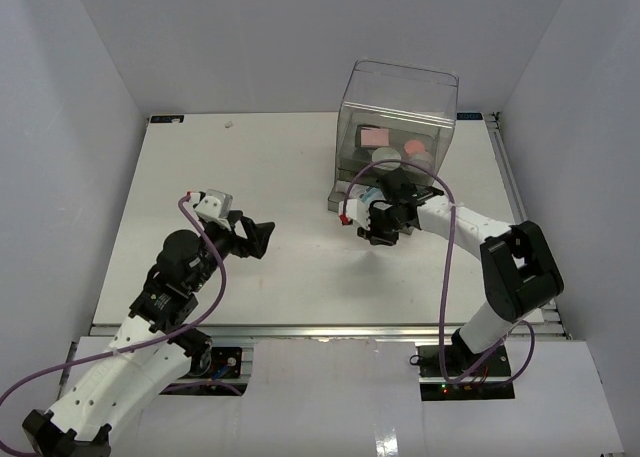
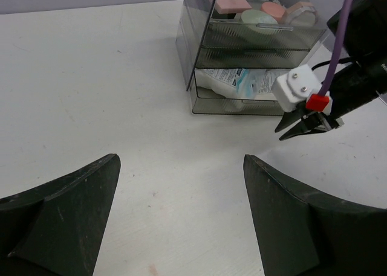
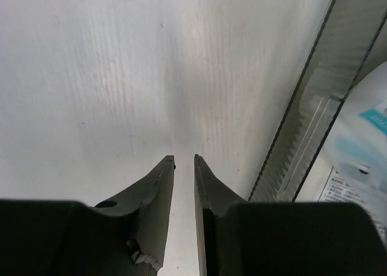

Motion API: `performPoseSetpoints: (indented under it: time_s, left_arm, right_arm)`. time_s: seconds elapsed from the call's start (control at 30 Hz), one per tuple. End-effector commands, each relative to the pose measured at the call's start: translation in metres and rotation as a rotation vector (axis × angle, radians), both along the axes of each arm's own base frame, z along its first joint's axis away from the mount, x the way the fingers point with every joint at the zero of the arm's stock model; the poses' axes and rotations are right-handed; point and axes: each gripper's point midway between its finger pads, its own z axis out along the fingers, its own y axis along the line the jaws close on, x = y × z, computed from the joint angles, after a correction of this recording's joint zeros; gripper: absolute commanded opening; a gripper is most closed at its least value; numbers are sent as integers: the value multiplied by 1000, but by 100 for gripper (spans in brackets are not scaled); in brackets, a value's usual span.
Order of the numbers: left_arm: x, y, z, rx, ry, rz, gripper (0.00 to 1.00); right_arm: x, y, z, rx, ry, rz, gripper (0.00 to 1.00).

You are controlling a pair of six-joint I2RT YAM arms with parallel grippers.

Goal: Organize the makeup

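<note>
The makeup lies inside the clear box (image 1: 397, 97). A pink palette (image 2: 231, 2) and round pale compacts (image 2: 259, 16) lie in the top tray. White-and-blue packets (image 2: 239, 83) lie in a lower grey drawer and also show in the right wrist view (image 3: 363, 137). The black brushes do not show clearly. My right gripper (image 1: 380, 237) hovers just in front of the box's lower left corner with its jaws almost together and nothing between them (image 3: 184, 160). My left gripper (image 1: 260, 239) is open and empty over bare table, well left of the box (image 2: 181, 161).
The box stands at the table's back right, near the right rail (image 1: 505, 177). The ridged drawer front (image 3: 314, 125) is close to the right of my right fingers. A purple cable (image 1: 445, 247) loops off the right arm.
</note>
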Motion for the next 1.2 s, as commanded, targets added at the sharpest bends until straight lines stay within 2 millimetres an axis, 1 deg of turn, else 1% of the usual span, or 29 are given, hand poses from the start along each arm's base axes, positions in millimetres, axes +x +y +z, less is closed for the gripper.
performPoseSetpoints:
  time_s: [0.0, 0.07, 0.13, 0.17, 0.2, 0.23, 0.3, 0.33, 0.4, 0.57, 0.73, 0.83, 0.93, 0.97, 1.0, 1.03, 1.07, 1.13, 1.17]
  left_arm:
    - [2, 4, 0, 0, -8, 24, 94]
    - [2, 4, -1, 0, -7, 24, 94]
    - [3, 4, -1, 1, -6, 26, 94]
    - [3, 4, -1, 2, -5, 25, 94]
    - [3, 4, -1, 2, -5, 24, 94]
    - [2, 4, -1, 1, -6, 23, 94]
    - [3, 4, -2, 3, -3, 24, 94]
    - [3, 4, -2, 3, -3, 24, 94]
    - [2, 4, -1, 1, -7, 26, 94]
    - [2, 4, 0, 1, -9, 21, 94]
    - [2, 4, 0, -1, -9, 23, 94]
    - [2, 4, -1, 2, -7, 21, 94]
    - [2, 4, -1, 2, -8, 21, 94]
    - [2, 3, -1, 1, -8, 20, 94]
    - [2, 3, -1, 1, -8, 18, 94]
    - [2, 2, -1, 1, -8, 15, 94]
    - [2, 2, -1, 1, -8, 12, 95]
    - [1, 1, -1, -1, -9, 4, 95]
    - [1, 0, 0, -1, -9, -1, 96]
  right_arm:
    - [34, -3, -9, -63, -116, -57, 26]
    - [58, -1, -10, -71, -201, -107, 26]
    - [77, -9, -13, -112, -272, -186, 26]
    - [95, -13, -7, -122, -347, -239, 26]
    - [108, -15, -2, -129, -397, -281, 26]
    - [114, -16, -2, -133, -409, -302, 26]
    - [133, -23, -1, -172, -469, -377, 26]
    - [141, -24, 4, -170, -502, -409, 26]
    - [150, -26, 10, -172, -541, -449, 27]
    - [158, -29, 13, -159, -571, -502, 30]
    - [175, -39, 19, -175, -657, -612, 38]
    - [174, -40, 18, -179, -653, -616, 42]
    - [161, -32, 18, -135, -576, -580, 42]
    - [154, -27, 19, -111, -539, -556, 42]
    - [143, -19, 21, -74, -485, -513, 43]
    - [126, -9, 26, -23, -417, -465, 44]
    - [105, 1, 34, 37, -339, -413, 45]
    - [71, 15, 64, 156, -251, -336, 53]
    - [58, 16, 79, 206, -229, -326, 61]
